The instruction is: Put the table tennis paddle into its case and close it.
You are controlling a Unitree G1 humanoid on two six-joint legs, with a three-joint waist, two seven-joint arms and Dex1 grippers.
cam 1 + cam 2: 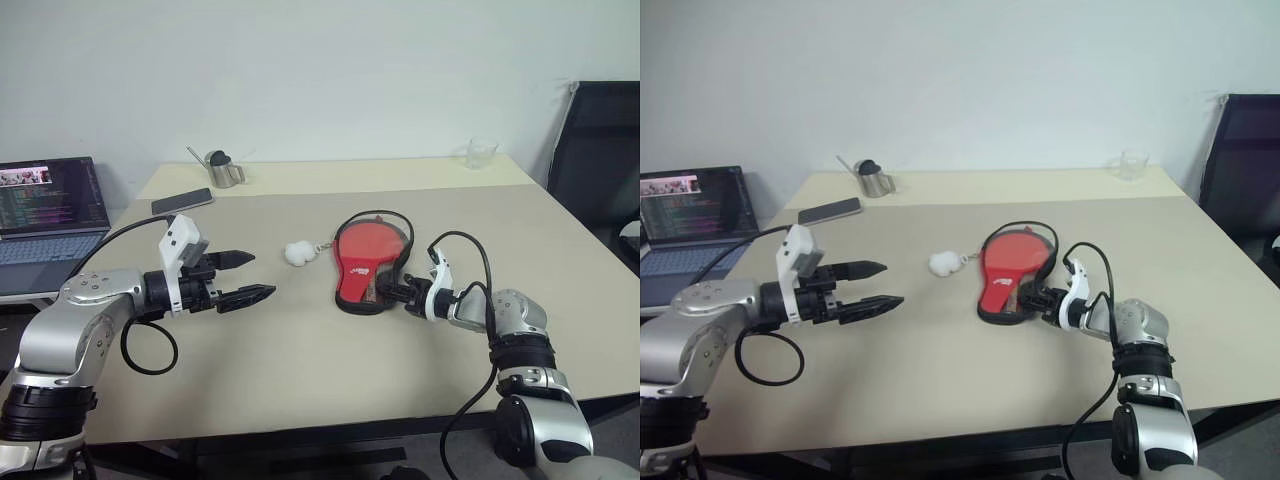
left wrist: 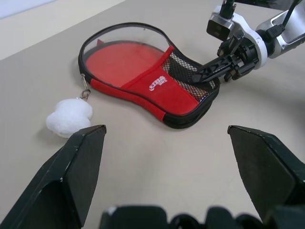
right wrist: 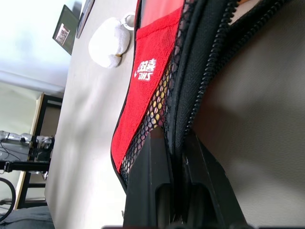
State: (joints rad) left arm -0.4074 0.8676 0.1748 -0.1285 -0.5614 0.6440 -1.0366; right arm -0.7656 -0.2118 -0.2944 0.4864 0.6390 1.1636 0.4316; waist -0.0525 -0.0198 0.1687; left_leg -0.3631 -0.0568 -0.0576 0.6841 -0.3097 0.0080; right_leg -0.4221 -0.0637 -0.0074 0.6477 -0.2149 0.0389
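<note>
The left gripper [image 1: 247, 277] hovers above the table [image 1: 300, 380] with its two fingers spread wide and empty, pointing toward the case and well apart from it. Between that gripper and the case, the white pom-pom pull [image 1: 297, 252] lies on the table, joined by a short chain to the round end of the case.

The case [image 1: 368, 262] lies flat near mid-table, red side up. Its long axis runs from the round head on the far side to the narrow mesh end nearest the robot's right arm. The table tennis paddle [image 2: 125, 61] is already inside; its red face shows through the clear panel.

The right gripper [image 2: 204, 75] is clamped on the zipper edge at that narrow end. It is the nearer arm, so closing should start from there.
</note>
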